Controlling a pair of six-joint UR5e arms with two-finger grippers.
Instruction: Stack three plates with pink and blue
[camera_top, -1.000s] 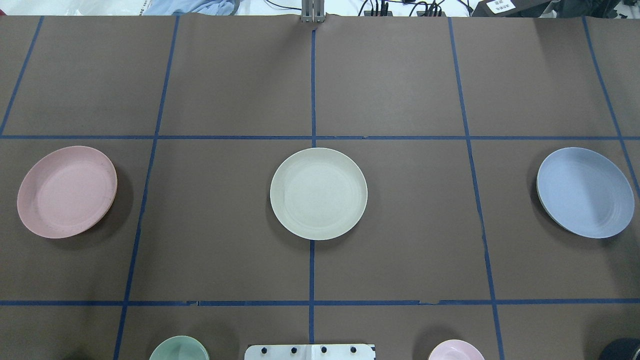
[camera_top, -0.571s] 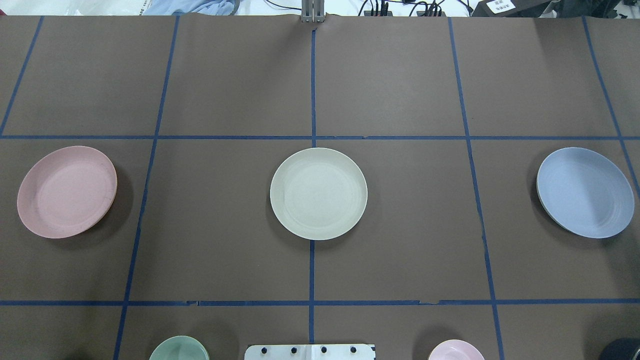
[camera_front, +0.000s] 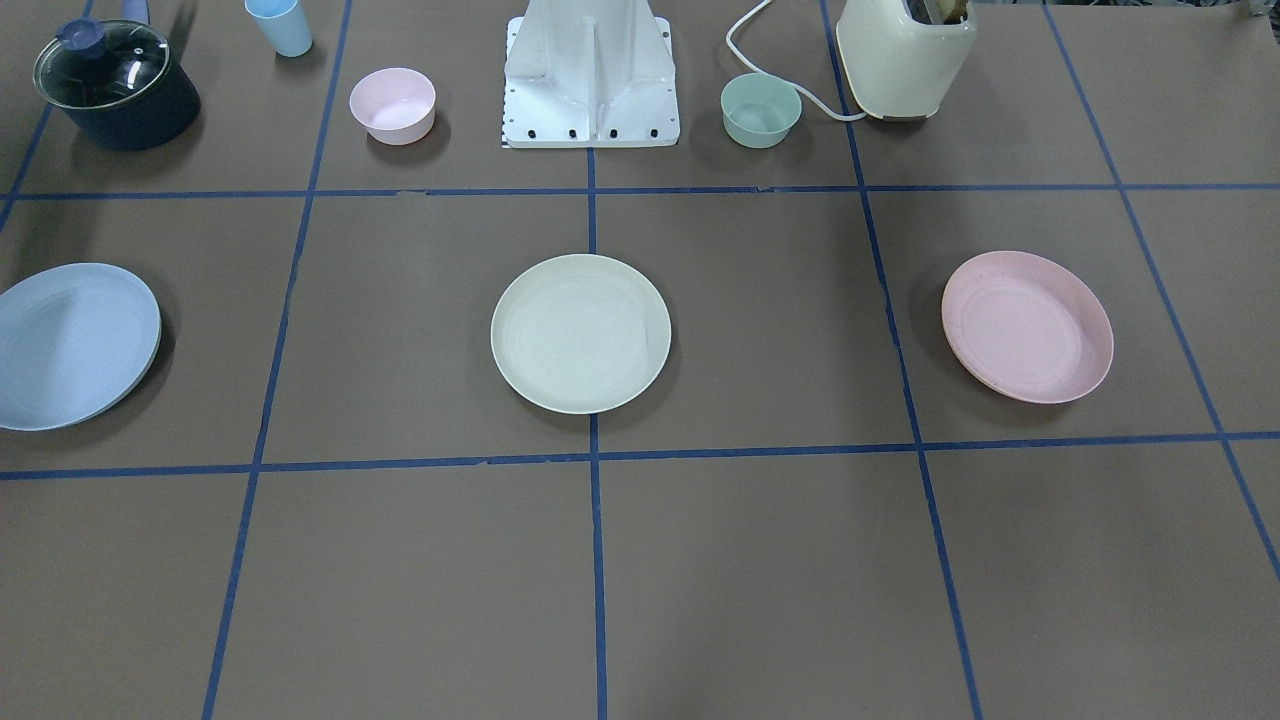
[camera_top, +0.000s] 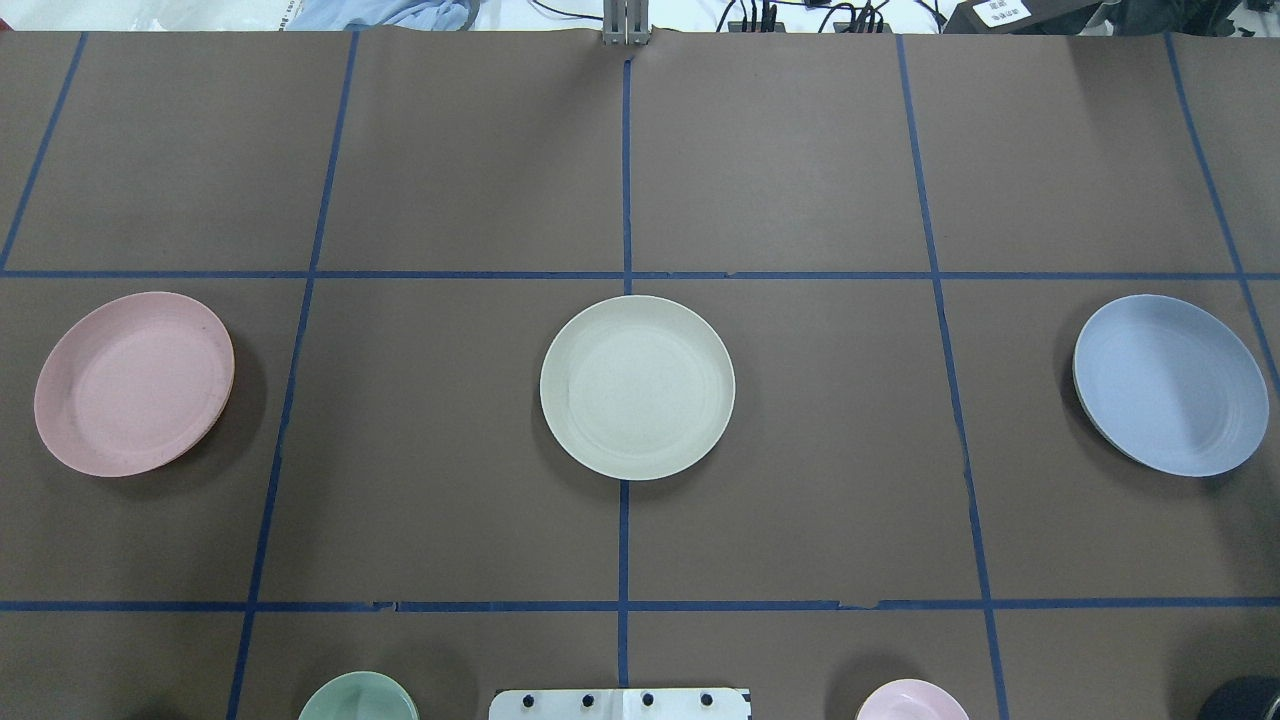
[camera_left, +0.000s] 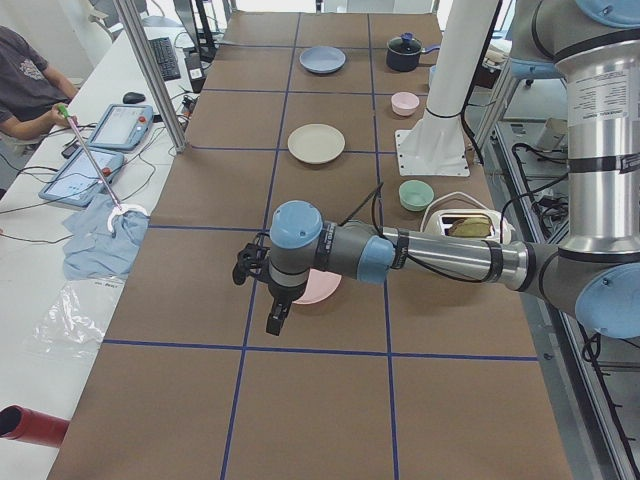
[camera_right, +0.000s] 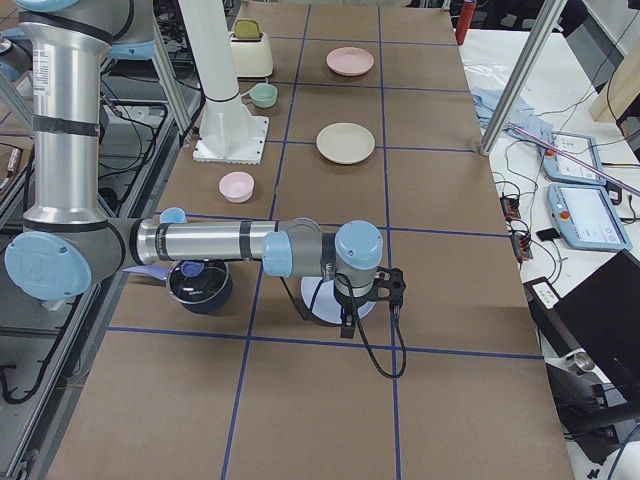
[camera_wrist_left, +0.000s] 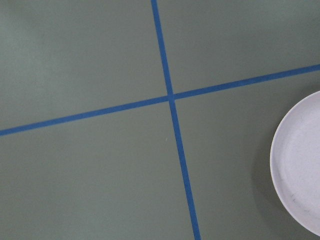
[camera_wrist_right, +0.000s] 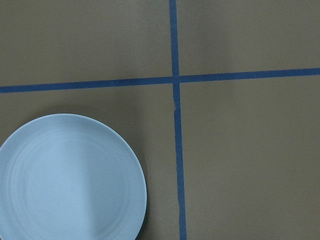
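Three plates lie apart in a row on the brown table. The pink plate (camera_top: 133, 383) is on my left, the cream-green plate (camera_top: 637, 387) in the middle, the light blue plate (camera_top: 1170, 384) on my right. My left gripper (camera_left: 274, 322) shows only in the exterior left view, hanging above the table by the pink plate (camera_left: 322, 288); it is open. My right gripper (camera_right: 345, 325) shows only in the exterior right view, above the blue plate (camera_right: 320, 300); it is open. The right wrist view shows the blue plate (camera_wrist_right: 70, 180) at lower left.
Along the robot's edge stand a small pink bowl (camera_front: 392, 104), a small mint-green bowl (camera_front: 761, 109), a cream toaster (camera_front: 905, 55), a dark lidded pot (camera_front: 115, 85), a blue cup (camera_front: 280, 25) and the white robot base (camera_front: 590, 75).
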